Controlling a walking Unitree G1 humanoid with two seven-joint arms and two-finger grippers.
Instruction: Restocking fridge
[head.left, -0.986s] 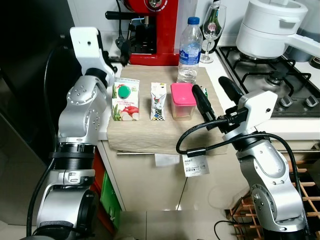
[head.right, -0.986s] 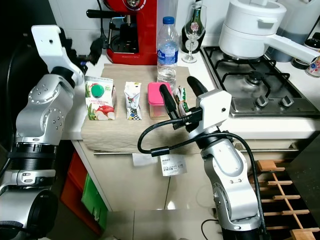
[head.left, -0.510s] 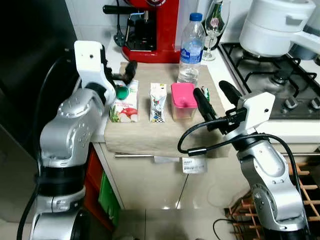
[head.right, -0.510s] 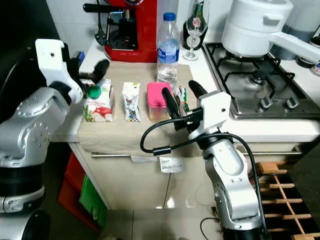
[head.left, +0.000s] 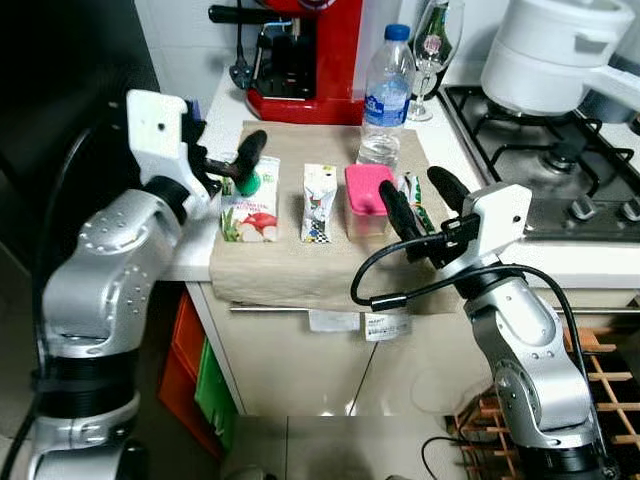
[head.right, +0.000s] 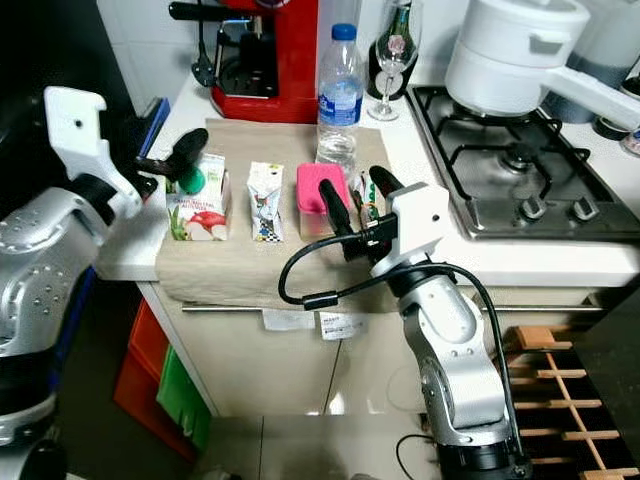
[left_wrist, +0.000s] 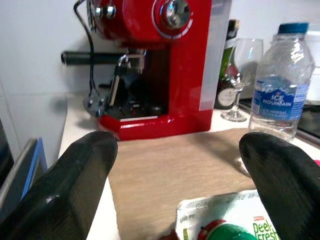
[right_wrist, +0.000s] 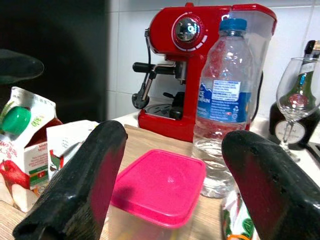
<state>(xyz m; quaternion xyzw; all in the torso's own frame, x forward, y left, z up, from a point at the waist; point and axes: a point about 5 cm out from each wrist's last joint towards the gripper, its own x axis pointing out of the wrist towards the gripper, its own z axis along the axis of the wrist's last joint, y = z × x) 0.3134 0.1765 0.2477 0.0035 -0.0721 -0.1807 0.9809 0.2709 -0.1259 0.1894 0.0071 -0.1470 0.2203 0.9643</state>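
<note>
The step in hand was judged to be the approach for pick-up: both grippers were raised over the beige mat (head.left: 300, 270) on the counter (head.left: 520, 255), and nothing was held.

The goods to be restocked were lined up across the mat. The juice carton (head.left: 249, 205) with the green cap stood nearest the mat's left edge, the small milk carton (head.left: 318, 204) just beside it, then the pink-lidded container (head.left: 366, 200), with a snack packet (head.left: 414, 194) beside that toward the mat's right edge. The water bottle (head.left: 384, 95) stood at the mat's back edge, in front of the red coffee machine (head.left: 310, 60).

The left gripper (head.left: 232, 158) was positioned to the left of the juice carton with only its right finger over it, its fingers spread wide; in the left wrist view the carton's top lay between and below the two pads (left_wrist: 65, 185). The right gripper (head.left: 420, 200) was positioned just right of the pink-lidded container, its fingers likewise spread apart; the right wrist view showed the lid centred between them. No contact could be confirmed at either gripper.

The next move was judged to call for the left gripper to be moved right and lowered until both pads bracketed the carton's sides below the gable, then closed gently. A light carton was expected to tip or crush if it were struck off-centre.
</note>
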